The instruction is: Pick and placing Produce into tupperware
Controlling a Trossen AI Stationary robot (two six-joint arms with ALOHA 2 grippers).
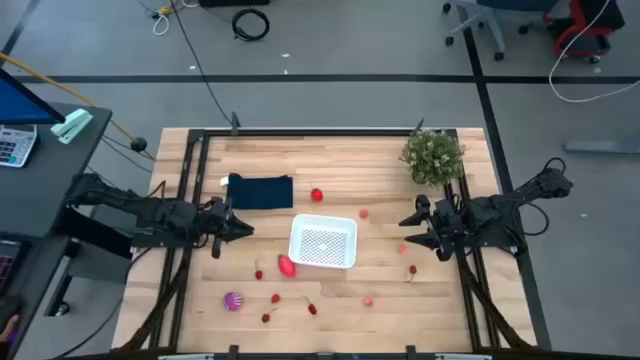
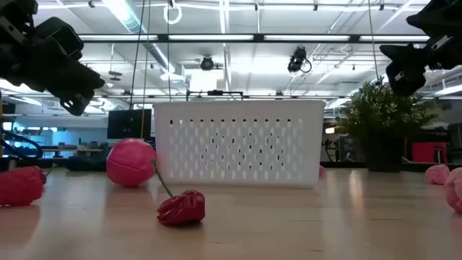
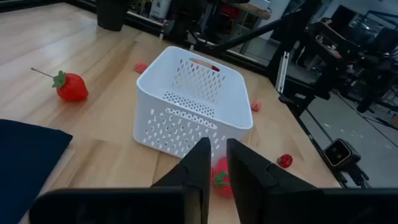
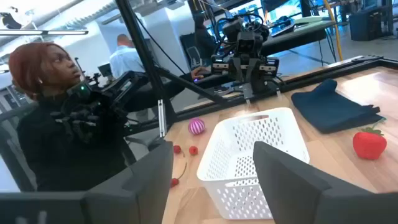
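Observation:
The white tupperware (image 1: 323,242) sits mid-table, and nothing shows inside it in the wrist views. Produce lies scattered on the wood: a strawberry (image 1: 317,195) on the far side, a larger red piece (image 1: 287,266) against the tupperware's near left corner, a purple ribbed ball (image 1: 233,300) and several small red bits (image 1: 276,298) nearer. My left gripper (image 1: 245,229) hovers left of the tupperware, shut but for a thin slit (image 3: 216,155), pointing at the larger red piece (image 3: 219,180). My right gripper (image 1: 405,232) hovers right of the tupperware, open (image 4: 211,168).
A dark navy folded cloth (image 1: 260,191) lies at far left. A green potted plant (image 1: 433,155) stands at the far right corner. Small pink bits (image 1: 403,249) lie under the right gripper. People show beyond the table's left side in the right wrist view (image 4: 43,68).

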